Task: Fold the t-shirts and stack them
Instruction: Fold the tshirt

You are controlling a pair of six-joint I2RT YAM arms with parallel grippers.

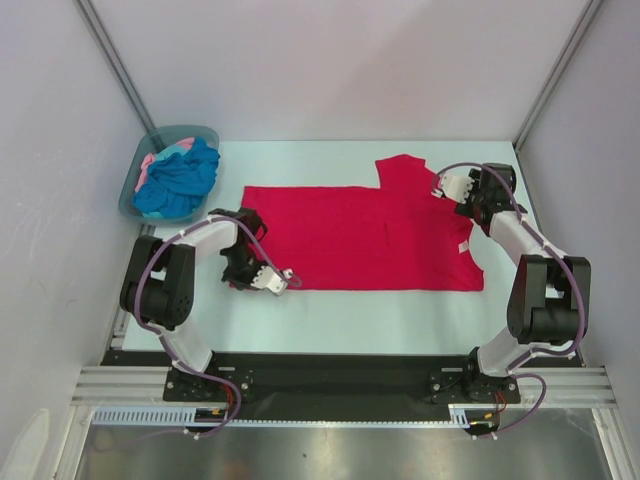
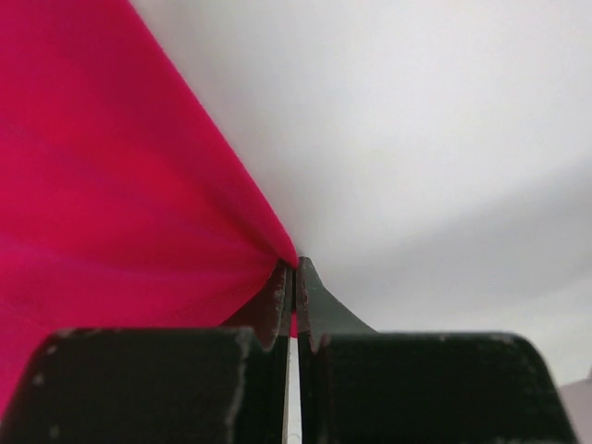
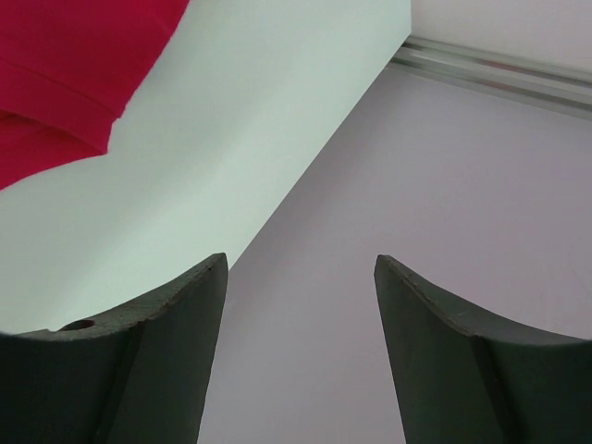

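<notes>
I see a pale mint tabletop (image 1: pixel 350 320) boxed in by plain grey-white walls (image 1: pixel 330 60). Aluminium posts (image 1: pixel 117 62) slant up at the back corners, and a metal rail (image 1: pixel 110 385) runs along the near edge. The light is soft and even.

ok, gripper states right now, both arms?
Left gripper: shut, pinching the edge of the red shirt.
Right gripper: open, holding nothing.

The worktop (image 1: pixel 350 310) is lit brightly and evenly from above, and only faint, soft shadows are cast on it. In the left wrist view, the red t-shirt (image 2: pixel 111 185) and dark fingers (image 2: pixel 319 310) are blurred at close range.
</notes>
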